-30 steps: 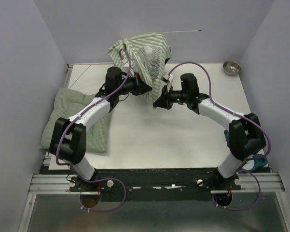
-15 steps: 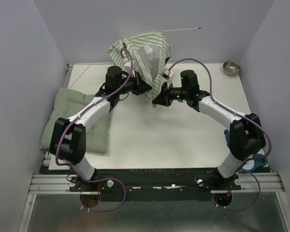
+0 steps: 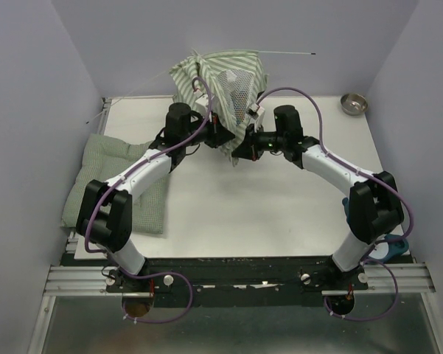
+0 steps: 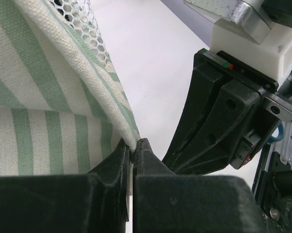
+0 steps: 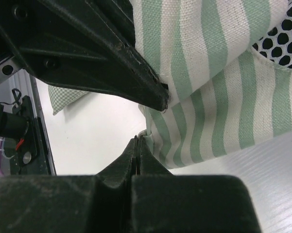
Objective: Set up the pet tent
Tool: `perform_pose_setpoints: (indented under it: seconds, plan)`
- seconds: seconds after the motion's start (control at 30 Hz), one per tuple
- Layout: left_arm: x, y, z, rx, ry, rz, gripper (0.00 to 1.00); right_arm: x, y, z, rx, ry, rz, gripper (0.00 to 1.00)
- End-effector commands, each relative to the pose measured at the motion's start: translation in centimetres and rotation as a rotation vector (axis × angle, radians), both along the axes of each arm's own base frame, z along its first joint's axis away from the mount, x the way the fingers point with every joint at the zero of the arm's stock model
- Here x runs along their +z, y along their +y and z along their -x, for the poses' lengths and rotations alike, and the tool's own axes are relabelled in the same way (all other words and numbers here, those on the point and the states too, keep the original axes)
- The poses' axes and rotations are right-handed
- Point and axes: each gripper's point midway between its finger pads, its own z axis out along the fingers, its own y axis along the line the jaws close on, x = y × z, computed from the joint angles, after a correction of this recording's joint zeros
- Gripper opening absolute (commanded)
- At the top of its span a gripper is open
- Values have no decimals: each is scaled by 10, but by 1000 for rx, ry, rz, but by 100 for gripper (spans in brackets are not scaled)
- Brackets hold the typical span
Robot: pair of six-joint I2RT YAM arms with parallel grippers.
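Tent: the green-and-white striped fabric pet tent (image 3: 221, 72) is a bunched, lifted heap at the upper centre of the overhead view. It is over the far part of the white table (image 3: 243, 214), between the two wrists.
Mesh: a grey mesh panel (image 3: 232, 88) faces up in the middle of the heap.
Pole: a thin whitish pole (image 3: 287, 52) sticks out of the top of the fabric toward the upper right, and another thin line slants away toward the lower left.
Left gripper: the left gripper (image 4: 135, 145) is narrowed onto a striped hem, with the fold of cloth pinched between its black fingertips.
Right gripper: the right gripper (image 5: 137, 141) has its fingers pressed together. A white hem corner of the tent meets the tips, but whether any cloth is caught between them cannot be told.
Spacing: the two grippers are just beside each other at the tent's lower edge.
Cushion: a flat green checked quilted cushion (image 3: 107, 158) lies at the left of the frame, partly under the left arm.
Bowl: a small round metal bowl (image 3: 354, 103) sits at the table's upper right corner, well apart from the tent.
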Motion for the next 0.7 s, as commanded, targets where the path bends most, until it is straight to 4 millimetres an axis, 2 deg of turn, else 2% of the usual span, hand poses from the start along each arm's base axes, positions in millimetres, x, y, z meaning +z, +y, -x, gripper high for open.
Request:
perform_pose_setpoints:
  seconds: [0.0, 0.1, 0.13, 0.2, 0.23, 0.27, 0.3, 0.33, 0.4, 0.5, 0.57, 0.67]
  plan:
    - [-44, 5, 11, -13, 50, -109, 0, 76, 14, -23, -34, -174, -139, 1]
    - [-24, 1, 14, -39, 39, -78, 0, 69, 5, -21, -60, -147, -129, 1]
    - [-14, 3, 13, -35, 18, -74, 14, 65, -1, -19, -79, -130, -121, 1]
    - [11, 9, 15, -29, -34, -56, 52, 52, -14, -17, -118, -96, -97, 1]
    - [28, 14, 18, -25, -61, -42, 63, 44, -24, -16, -145, -73, -82, 1]
    - [36, 21, 20, -16, -63, -34, 70, 38, -31, -15, -167, -50, -70, 1]
    - [48, 27, 26, -35, -71, -17, 93, 30, -40, -14, -196, -28, -54, 1]
    - [57, 34, 34, -56, -75, -9, 99, 23, -47, -12, -217, -7, -42, 1]
    - [67, 47, 55, -117, -86, -25, 99, 15, -59, -7, -248, 10, -25, 1]
    - [70, 71, 81, -138, -105, -76, 99, 2, -69, 4, -258, 15, 11, 1]
    - [68, 97, 81, -61, -100, -93, 99, -12, -81, 14, -275, 82, 46, 1]
    - [53, 149, 64, 95, -70, -167, 99, -25, -100, 25, -278, 104, 102, 1]
